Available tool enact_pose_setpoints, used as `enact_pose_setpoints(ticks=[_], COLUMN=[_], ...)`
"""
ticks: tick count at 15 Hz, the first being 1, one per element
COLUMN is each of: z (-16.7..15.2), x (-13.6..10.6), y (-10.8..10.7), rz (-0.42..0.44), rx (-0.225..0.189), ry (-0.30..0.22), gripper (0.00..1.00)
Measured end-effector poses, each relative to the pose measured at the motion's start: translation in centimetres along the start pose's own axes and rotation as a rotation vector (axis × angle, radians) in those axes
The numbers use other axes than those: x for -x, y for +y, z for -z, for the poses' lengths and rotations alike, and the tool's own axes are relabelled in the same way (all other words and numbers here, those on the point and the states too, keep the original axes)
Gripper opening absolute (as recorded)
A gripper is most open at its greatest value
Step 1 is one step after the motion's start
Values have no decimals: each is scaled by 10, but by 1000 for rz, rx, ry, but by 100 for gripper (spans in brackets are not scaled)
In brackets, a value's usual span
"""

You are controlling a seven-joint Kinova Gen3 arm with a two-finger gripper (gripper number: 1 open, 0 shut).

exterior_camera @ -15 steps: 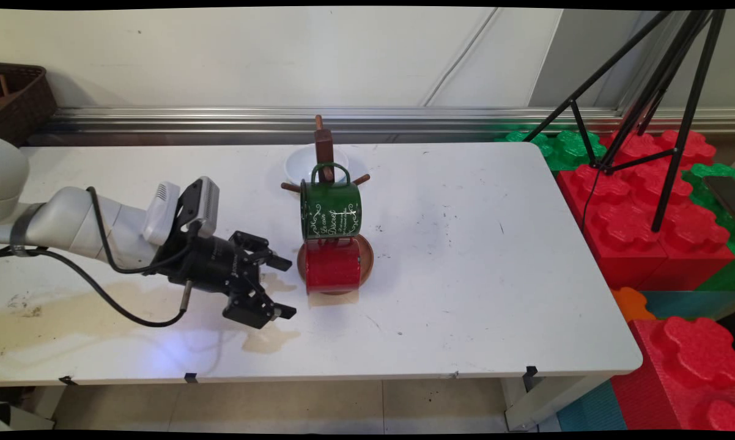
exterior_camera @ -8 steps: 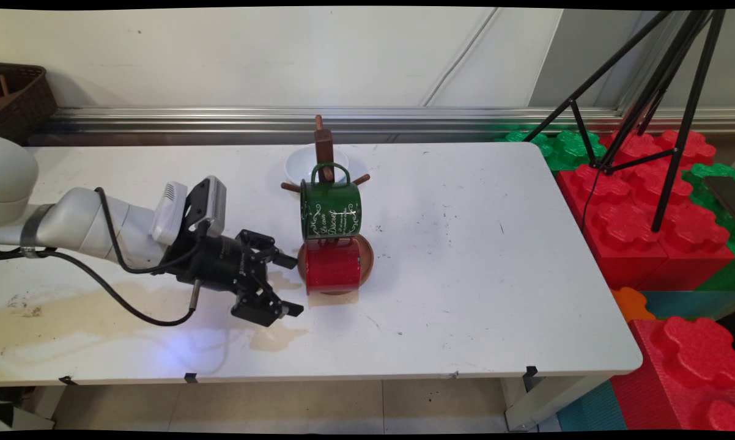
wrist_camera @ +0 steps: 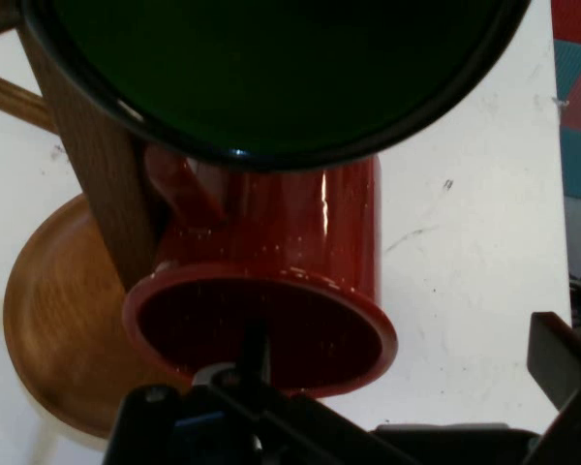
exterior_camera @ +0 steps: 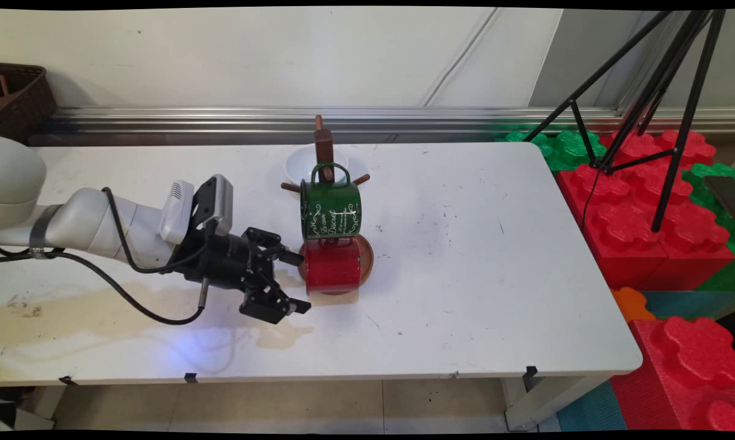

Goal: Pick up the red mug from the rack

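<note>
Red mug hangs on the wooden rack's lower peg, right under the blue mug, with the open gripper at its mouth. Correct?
Not quite: the mug above is green, not blue, as the main view shows. The rest holds: the red mug hangs low on the wooden rack, directly beneath it, and the open gripper sits at its mouth.

A white surface (exterior_camera: pixel 465 275) is standing before a pale wall (exterior_camera: pixel 251 55), with a metal rail (exterior_camera: pixel 221 116) running along the wall's foot. A thin cable (exterior_camera: pixel 459 58) is slanting down the wall. At far left a dark woven basket (exterior_camera: pixel 22 98) is sitting. To the right, big red and green foam blocks (exterior_camera: pixel 642 226) are piling up, with a black tripod (exterior_camera: pixel 661 91) standing on them. Brownish stains (exterior_camera: pixel 86 308) are marking the surface's near left. Pale floor tiles (exterior_camera: pixel 343 406) are showing below.
</note>
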Motion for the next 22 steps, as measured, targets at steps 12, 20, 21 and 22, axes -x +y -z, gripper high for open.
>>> enact_pose_setpoints(ticks=[12,20,21,22], z=[-6,-5,-5,-5], x=[-4,-10,-10,-11], y=[4,10,11,12], rz=[-39,-71,-72,-71], rx=[-29,-45,-46,-46], ry=[-16,-35,-34,-33], gripper=[100,100,100,100])
